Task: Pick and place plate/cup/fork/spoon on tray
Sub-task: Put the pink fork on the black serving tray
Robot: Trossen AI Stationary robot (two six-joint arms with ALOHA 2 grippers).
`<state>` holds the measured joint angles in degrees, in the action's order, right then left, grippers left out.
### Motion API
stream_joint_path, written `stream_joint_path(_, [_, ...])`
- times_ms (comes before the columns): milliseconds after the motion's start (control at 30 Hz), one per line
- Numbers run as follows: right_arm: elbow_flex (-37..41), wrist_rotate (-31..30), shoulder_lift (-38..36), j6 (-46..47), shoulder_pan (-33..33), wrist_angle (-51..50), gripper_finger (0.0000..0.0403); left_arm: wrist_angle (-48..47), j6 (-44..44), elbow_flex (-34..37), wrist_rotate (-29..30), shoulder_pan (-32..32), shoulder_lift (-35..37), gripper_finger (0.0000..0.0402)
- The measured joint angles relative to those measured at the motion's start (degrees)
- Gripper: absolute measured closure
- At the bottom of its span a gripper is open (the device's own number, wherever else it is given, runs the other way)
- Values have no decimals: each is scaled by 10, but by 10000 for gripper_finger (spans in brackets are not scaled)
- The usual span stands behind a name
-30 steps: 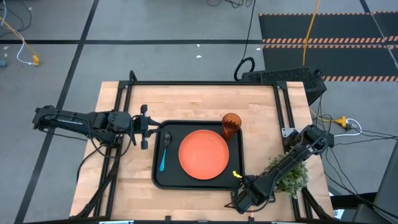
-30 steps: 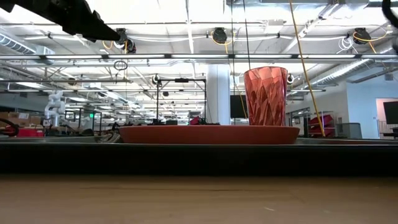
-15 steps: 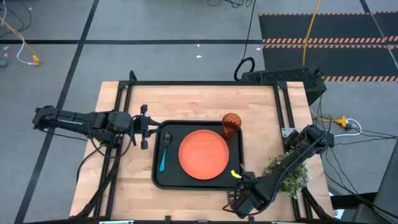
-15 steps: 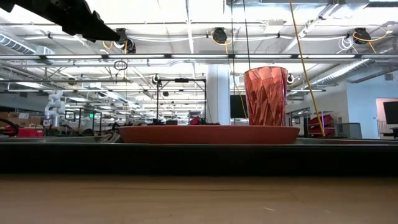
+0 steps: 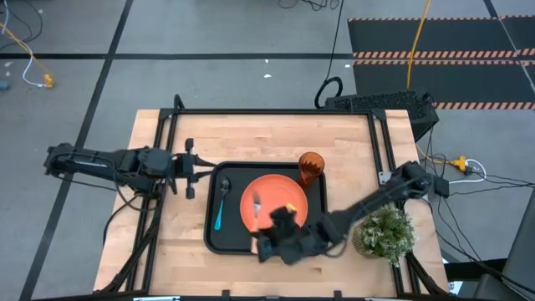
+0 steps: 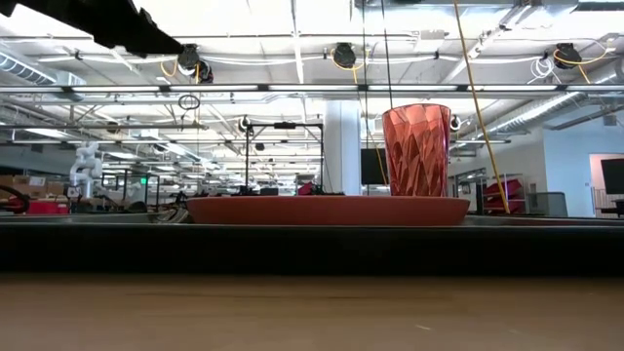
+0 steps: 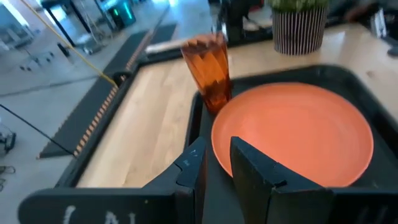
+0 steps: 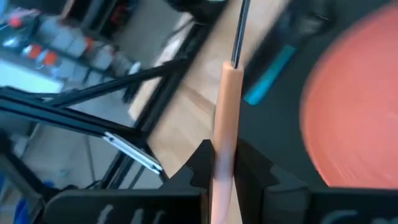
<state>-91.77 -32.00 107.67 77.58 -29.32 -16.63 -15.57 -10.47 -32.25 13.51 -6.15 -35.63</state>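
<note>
The black tray (image 5: 213, 242) holds the orange plate (image 5: 276, 194), the orange cup (image 5: 311, 167) at its far right corner, and the blue-handled spoon (image 5: 221, 205) lying on its left part. My right gripper (image 5: 272, 219) is over the tray's near edge, shut on the fork (image 5: 257, 204), whose tines are over the plate. My left gripper (image 5: 201, 169) is just left of the tray, open a little and empty. In its wrist view (image 7: 216, 165) I see the plate (image 7: 298, 134) and the cup (image 7: 208, 65). My right gripper pinches the fork's tan handle (image 8: 222, 140) between its two fingers. The fork sticks out ahead of the fingers, its metal neck (image 8: 239, 31) pointing toward the table's far edge. I cannot tell whether the tines touch the plate.
A potted plant (image 5: 384, 234) stands at the table's near right, beside my right arm. Bare wood lies beyond and in front of the tray. A black frame rail (image 5: 276, 111) runs along the table's far edge.
My right gripper has swung from the table's near right corner toward the left, carrying the fork over the tray's near edge and onto the plate's area. The plant, earlier partly covered by the arm, now shows fully.
</note>
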Motion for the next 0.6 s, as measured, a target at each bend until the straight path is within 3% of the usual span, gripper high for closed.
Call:
stream_joint_path(100, [2, 64, 22, -60, 38, 57, 381, 0, -10, 0, 1, 0, 39, 325])
stream_joint_path(300, [3, 174, 69, -103, 91, 64, 381, 3, -24, 0, 1, 0, 139, 325])
stream_joint_path(467, [3, 186, 86, -154, 110, 68, 381, 11, -21, 0, 1, 0, 203, 325])
stream_joint_path(600, [3, 159, 85, -200, 118, 74, 381, 23, -15, 0, 1, 0, 228, 325])
